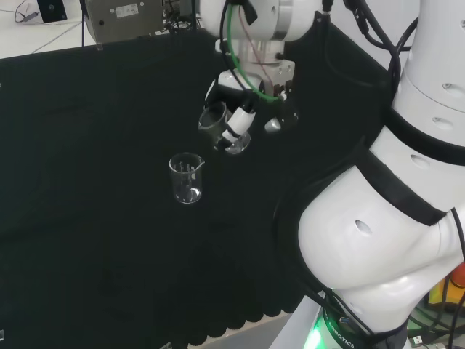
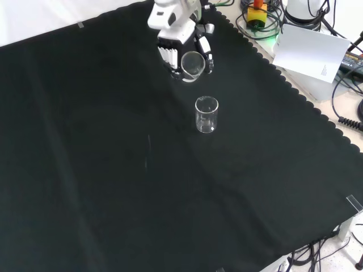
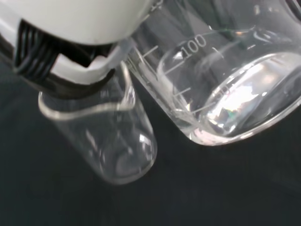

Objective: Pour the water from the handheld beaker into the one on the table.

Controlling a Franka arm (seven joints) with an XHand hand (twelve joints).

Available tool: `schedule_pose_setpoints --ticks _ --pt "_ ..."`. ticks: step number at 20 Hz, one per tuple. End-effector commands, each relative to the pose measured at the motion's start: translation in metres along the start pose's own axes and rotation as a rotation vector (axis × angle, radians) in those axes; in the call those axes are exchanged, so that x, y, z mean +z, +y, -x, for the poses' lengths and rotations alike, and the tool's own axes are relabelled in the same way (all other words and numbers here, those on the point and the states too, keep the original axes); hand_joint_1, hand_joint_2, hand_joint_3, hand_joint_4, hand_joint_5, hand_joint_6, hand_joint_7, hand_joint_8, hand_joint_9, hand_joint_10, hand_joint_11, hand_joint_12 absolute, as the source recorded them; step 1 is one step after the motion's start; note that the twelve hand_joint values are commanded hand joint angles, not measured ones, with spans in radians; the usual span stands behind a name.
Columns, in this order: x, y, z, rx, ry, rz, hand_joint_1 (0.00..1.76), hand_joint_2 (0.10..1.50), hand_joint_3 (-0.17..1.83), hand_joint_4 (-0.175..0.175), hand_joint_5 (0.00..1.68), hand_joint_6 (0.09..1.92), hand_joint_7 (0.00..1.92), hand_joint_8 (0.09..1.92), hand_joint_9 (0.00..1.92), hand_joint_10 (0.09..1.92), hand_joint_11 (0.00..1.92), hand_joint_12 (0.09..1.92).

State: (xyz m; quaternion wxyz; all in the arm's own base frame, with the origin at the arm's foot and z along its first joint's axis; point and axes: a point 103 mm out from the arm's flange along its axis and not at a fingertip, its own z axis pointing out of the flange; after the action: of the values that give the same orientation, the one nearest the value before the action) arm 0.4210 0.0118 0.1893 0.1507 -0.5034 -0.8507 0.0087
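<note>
In the head view the hand point(image 1: 243, 109) has its fingers curled round the handheld beaker point(image 1: 221, 125), held tilted above the counter point(image 1: 87, 182); the table beaker point(image 1: 187, 178) stands upright at about seven o'clock from it, near but apart. I judge the pour not yet begun: the mouth must first come over the standing rim. In the front view the table beaker point(image 2: 206, 114) sits at five o'clock from the held one point(image 2: 192, 65), with bare cloth all round and the scalloped edge point(image 2: 295, 93) well off. In the wrist view both beakers appear just beside each other, neither clearly touching.
</note>
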Motion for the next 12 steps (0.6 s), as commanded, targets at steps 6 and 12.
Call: schedule_pose_setpoints --ticks 6,12 --pt "0.0274 0.0069 -0.0241 -0.012 -0.156 -0.269 1.33 0.58 0.66 -0.175 1.52 0.15 1.61 0.09 1.83 0.09 1.53 0.53" --pt "0.0209 0.0107 -0.0271 -0.014 -0.182 -0.287 1.33 0.58 0.66 -0.175 1.52 0.15 1.61 0.09 1.83 0.09 1.53 0.52"
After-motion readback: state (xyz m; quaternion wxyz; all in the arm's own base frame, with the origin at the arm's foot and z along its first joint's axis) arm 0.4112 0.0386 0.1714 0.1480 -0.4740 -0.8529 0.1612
